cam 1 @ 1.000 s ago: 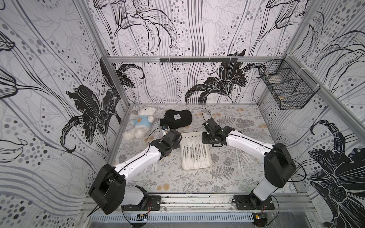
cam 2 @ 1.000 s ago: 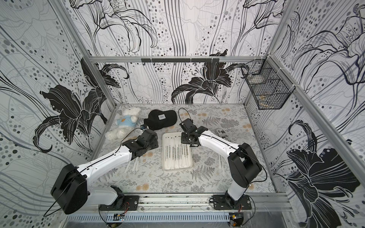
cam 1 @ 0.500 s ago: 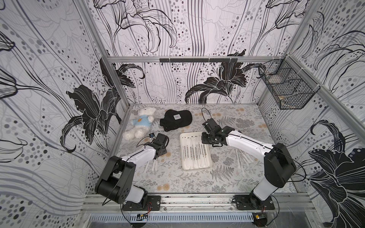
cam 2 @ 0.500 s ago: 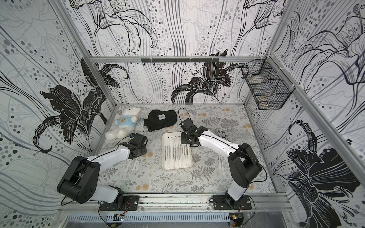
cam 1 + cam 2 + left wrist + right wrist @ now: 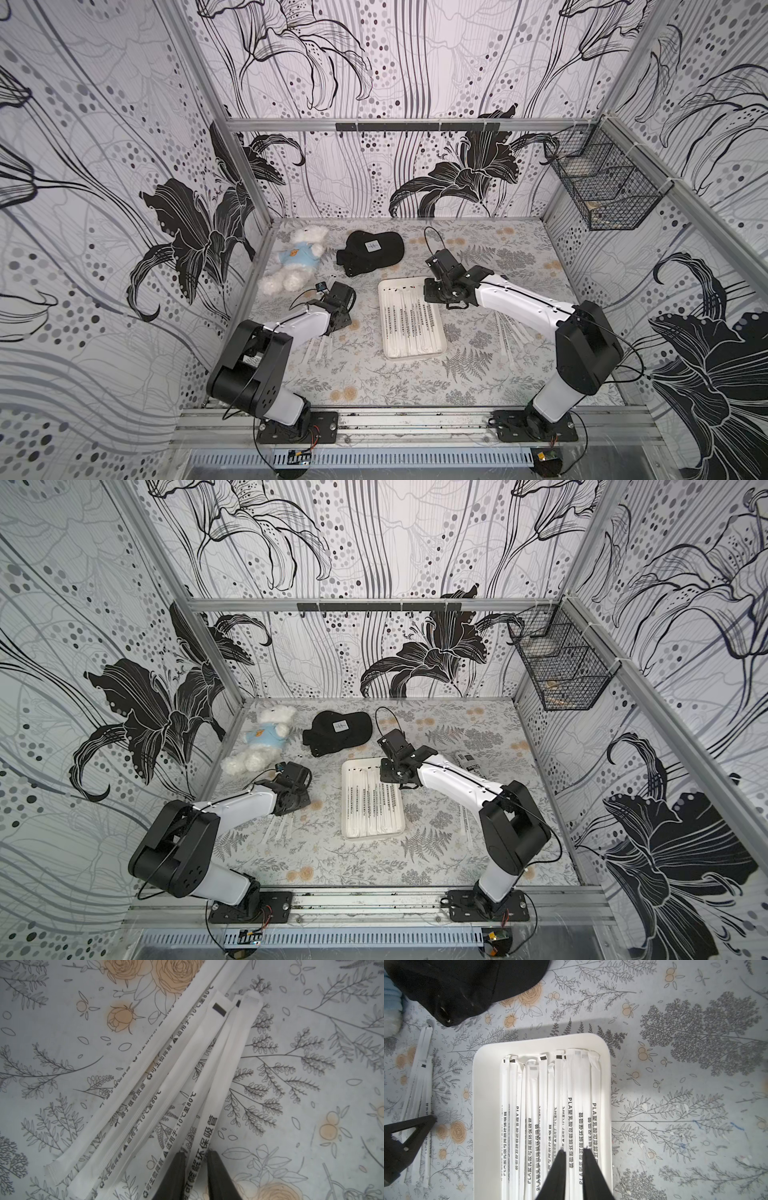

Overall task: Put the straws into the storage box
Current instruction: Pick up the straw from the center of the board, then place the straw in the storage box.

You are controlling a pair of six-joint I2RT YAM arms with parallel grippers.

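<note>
Left end effector (image 5: 194, 1154) lowered, closing on straw (image 5: 207, 1130), right end effector (image 5: 574, 1150) grip unclear, print (image 5: 570, 1099) "PLA"

Matt paper-wrapped straws (image 5: 220, 1095), smooth white plastic storage box (image 5: 542, 1043), black cloth cap (image 5: 467, 985)

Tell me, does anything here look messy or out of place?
Yes. The storage box holds straws in a neat row, but others lie loose on the mat: a fanned, overlapping bunch at the left gripper and a few more beside the right arm. The teddy bear and black cap seem unrelated clutter.
</note>
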